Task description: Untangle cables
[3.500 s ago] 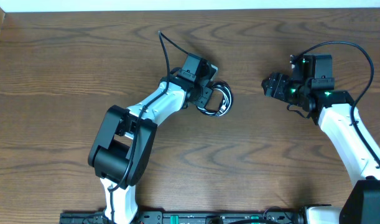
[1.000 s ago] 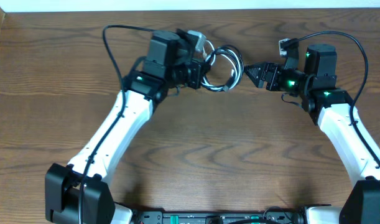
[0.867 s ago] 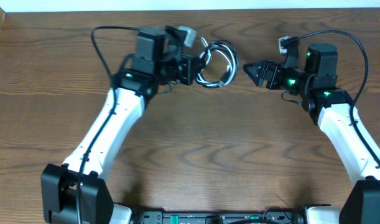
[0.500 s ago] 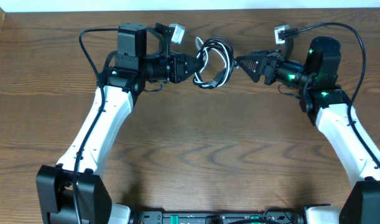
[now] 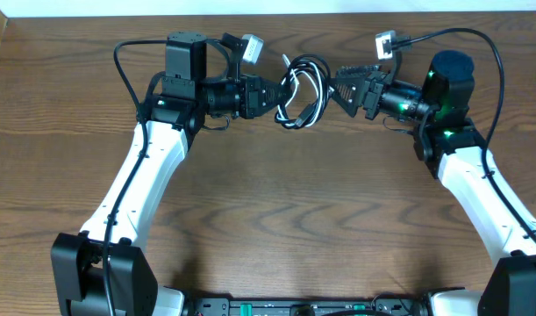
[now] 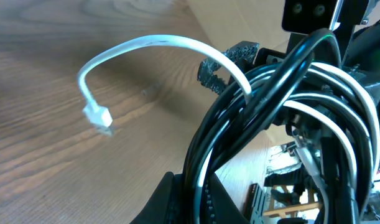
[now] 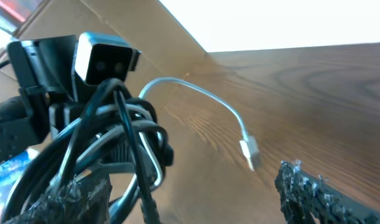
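Both arms have closed in: left gripper stays clenched on cables, held between them above far table; right gripper, jaws spread, now reaches coil, so a strand pull looks next.

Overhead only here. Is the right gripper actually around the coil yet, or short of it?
Observer: Right wrist view: the right gripper is wide open, and a few strands of the coil sit between its fingers, close to one side.
Operator: Any loose end?
Observer: Yes. A white cable arcs out of the coil, and its plug is free of both grippers.
Operator: Left grip solid?
Observer: Left wrist view: the left gripper is shut on the coil's lower edge, pinching black and white strands together.
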Controlling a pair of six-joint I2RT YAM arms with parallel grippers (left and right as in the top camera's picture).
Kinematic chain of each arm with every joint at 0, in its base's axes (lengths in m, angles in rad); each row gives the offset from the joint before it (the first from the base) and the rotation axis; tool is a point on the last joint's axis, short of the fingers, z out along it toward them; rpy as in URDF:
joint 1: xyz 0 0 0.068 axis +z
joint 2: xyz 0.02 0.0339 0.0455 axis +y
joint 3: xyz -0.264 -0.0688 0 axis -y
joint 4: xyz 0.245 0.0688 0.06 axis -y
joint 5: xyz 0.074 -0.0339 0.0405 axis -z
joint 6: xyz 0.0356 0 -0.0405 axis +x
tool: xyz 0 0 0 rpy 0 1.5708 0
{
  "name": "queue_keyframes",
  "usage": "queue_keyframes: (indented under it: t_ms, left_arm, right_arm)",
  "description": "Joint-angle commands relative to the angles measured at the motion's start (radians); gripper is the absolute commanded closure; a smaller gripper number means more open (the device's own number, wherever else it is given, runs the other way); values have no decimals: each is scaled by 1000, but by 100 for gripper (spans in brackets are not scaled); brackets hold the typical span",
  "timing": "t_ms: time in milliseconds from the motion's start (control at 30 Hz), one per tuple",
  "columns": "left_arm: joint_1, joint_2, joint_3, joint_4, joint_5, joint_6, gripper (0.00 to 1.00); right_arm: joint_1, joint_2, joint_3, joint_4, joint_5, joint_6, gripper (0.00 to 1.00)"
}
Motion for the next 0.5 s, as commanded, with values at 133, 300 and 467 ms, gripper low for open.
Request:
queue_keyframes:
  t_ms: [133,300,467]
  left_arm:
    - [-27,-26,6,9,26,-23,93]
    - [-71,-26,6,9,-34,-23,92]
    - [-66,-26,6,10,-52,-23,93]
  right_arm:
    - [88,5,18,22,47,38,25]
    - [108,5,18,18,118,53,50]
    - [72,5,18,-129,248,52,72]
